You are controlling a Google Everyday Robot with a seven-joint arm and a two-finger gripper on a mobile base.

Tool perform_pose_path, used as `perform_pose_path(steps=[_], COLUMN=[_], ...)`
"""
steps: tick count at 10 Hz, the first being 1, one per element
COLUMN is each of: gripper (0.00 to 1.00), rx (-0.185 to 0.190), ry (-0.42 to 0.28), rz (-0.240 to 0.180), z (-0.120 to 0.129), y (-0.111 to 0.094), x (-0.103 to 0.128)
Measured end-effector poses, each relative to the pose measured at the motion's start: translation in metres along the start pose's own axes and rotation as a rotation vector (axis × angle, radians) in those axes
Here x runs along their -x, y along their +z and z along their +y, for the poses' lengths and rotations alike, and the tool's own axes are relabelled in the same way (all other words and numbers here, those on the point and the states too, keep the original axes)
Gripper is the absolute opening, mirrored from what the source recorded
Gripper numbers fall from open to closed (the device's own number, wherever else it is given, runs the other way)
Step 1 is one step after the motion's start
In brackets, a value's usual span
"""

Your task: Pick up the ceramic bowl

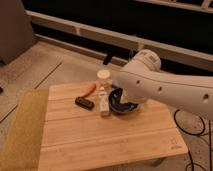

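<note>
The ceramic bowl (119, 104) is round, shallow and glossy dark. It rests on the wooden table (100, 142), right of centre near the far edge. My white arm (165, 87) reaches in from the right and covers the bowl's right and far sides. My gripper is hidden behind the arm's end, close above the bowl. Nothing looks lifted off the table.
A pale round cup (103, 75) stands at the far edge, with a small white bottle (103, 104) just left of the bowl. A black bar (85, 103) and a red-orange item (89, 88) lie further left. A tan mat (22, 132) flanks the table. Cables (196, 125) lie on the floor, right.
</note>
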Motion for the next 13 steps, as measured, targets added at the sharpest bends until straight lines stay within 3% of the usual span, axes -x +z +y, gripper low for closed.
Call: perform_pose_path(steps=[2,3,5,7,9,11,13], gripper=[0.65,0.65,0.65,0.65,0.65,0.65,0.65], rx=[-0.001,-0.002,0.013,0.053,0.106,0.225,0.290], ry=[-0.007,-0.035,-0.108,-0.115,-0.060,-0.004,0.062], rz=[-0.003,-0.021,-0.082,-0.126,-0.133,-0.123,-0.096], z=[0.001,0.013,0.047,0.058,0.045,0.028,-0.004], y=[-0.001,-0.006,-0.016,-0.008,0.018,0.042,0.067], x=[-0.002,-0.007,-0.011,0.000,0.016,0.034,0.048])
